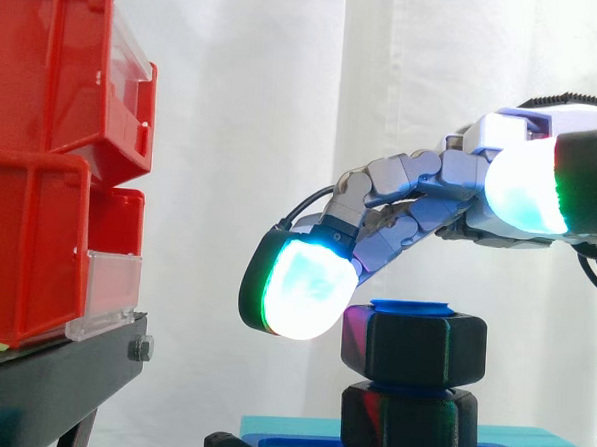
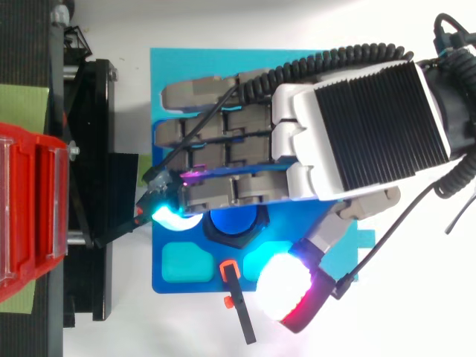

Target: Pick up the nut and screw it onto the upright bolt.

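Your hand [image 2: 357, 126] reaches in from the right above the work, fingers stretched out and gently bent: released, grasping nothing. Look at the side view: the nut [image 1: 414, 347] sits on the upright blue bolt [image 2: 232, 222], just under its top, with a second black hex piece [image 1: 408, 422] right below it. One glowing fingertip [image 1: 300, 289] hangs just beside the nut's left face, and you can't tell whether it touches. The thumb pad [image 1: 526, 190] is up to the right, apart from the nut. Everything stands on the blue base [image 2: 175, 74], with the red bins [image 1: 36, 170] off to the left.
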